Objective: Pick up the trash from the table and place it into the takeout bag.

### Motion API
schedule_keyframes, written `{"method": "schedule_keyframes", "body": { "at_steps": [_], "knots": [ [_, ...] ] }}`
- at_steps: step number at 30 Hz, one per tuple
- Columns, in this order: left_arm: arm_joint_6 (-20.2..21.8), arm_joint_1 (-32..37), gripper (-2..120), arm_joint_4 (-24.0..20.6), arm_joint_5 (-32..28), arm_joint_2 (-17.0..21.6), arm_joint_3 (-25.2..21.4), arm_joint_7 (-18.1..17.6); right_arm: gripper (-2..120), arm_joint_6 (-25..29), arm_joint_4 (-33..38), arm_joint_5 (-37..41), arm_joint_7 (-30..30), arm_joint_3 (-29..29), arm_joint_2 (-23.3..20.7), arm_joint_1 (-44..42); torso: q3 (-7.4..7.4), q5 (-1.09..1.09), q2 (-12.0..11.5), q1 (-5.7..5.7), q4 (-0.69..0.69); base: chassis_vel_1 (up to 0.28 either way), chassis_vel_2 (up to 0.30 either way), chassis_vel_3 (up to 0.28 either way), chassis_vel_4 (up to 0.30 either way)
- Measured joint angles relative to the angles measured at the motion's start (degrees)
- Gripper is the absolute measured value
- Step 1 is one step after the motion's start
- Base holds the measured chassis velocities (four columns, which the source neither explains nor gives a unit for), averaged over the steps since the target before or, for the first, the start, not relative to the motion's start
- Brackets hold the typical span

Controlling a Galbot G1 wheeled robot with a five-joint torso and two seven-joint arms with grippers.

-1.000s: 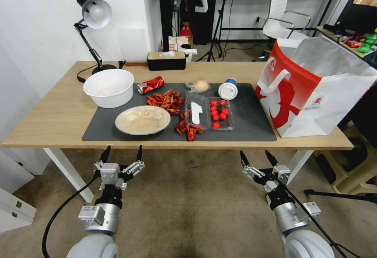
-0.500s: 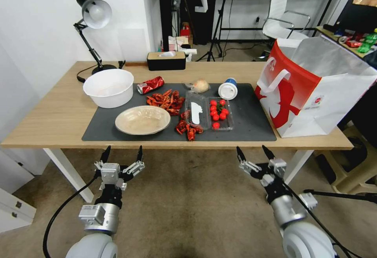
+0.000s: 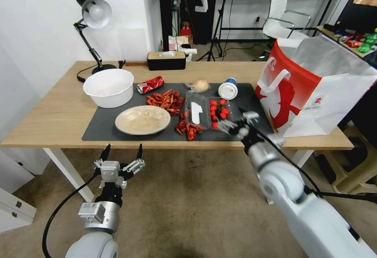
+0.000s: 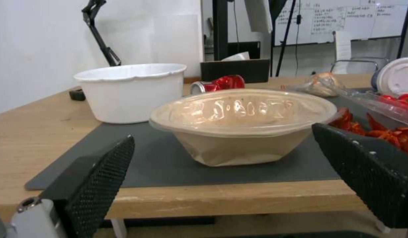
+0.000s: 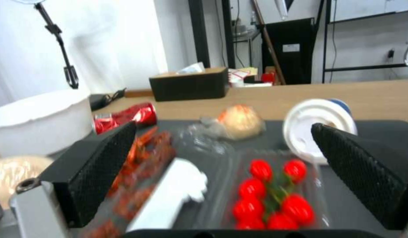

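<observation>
- Right gripper [image 3: 232, 121] fingers [image 5: 102, 165] spread wide, holding nothing; it hovers over the near edge of the dark grey mat [image 3: 251, 130], above the clear tray of cherry tomatoes [image 3: 218, 113].
- Through the spread fingers: white-and-blue lidded cup [image 5: 317, 127] lies on its side, lid facing the gripper; plastic-wrapped beige lump [image 5: 239, 121] just beside it.
- Cup is likely light and empty, thin-walled, and rolls easily; best taken across the body, not on the lid, with gentle squeeze.
- Wrapped lump looks soft, film slippery; pinch the bulk, not the loose wrap.
- Red soda can [image 3: 150, 85] lies dented on its side at the mat's far edge; light, stiff enough, grip across the middle.
- Beige shallow bowl [image 4: 241, 123] carries a clear film lid, sits near the front edge; too wide to span, so pinch at the rim; probably light and flexy.
- Left gripper [image 3: 121, 159] parked in front of the counter [image 3: 51, 116] edge, fingers [image 4: 100, 172] wide apart, empty, facing the bowl.
- Takeout bag [image 3: 310, 89] stands upright on the counter's right end, just off the mat, mouth open; paper, could tip if nudged.
- Nothing seen bagged yet.
</observation>
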Motion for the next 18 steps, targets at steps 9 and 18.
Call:
{"method": "schedule_keyframes", "body": {
  "at_steps": [9,18],
  "knots": [
    [0.5,-0.1,100,-0.3,-0.2,0.1,-1.0,-0.3,100,-9.3,-4.4,1.9,12.9,-7.4,1.5,13.5,0.0,0.01,0.0,-0.01,-0.02,0.0,0.0,0.0,0.0],
    [0.6,-0.3,100,0.2,-0.5,0.1,-1.3,-0.3,100,-18.0,-10.7,7.5,21.5,-11.1,3.1,24.6,0.0,0.01,0.0,0.0,-0.02,0.0,0.0,0.0,0.0]
  ]
}}
